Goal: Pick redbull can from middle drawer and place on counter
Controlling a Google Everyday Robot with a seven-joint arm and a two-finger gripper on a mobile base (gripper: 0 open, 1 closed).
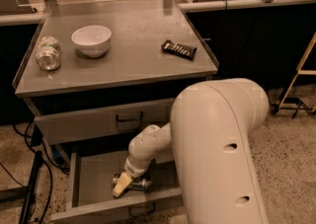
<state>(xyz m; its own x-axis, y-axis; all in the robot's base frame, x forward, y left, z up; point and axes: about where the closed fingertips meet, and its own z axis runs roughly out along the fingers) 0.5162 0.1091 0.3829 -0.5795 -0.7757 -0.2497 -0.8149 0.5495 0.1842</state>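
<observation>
Camera view: the gripper (121,186) is low in the open middle drawer (89,178), lower centre of frame.
Where the redbull can (141,184) lies: on the drawer floor, between the gripper's fingers.
Long axis: seemingly left to right, the can on its side.
Grip: cannot tell whether it holds the can.
Destination: the counter (133,55), upper frame.
</observation>
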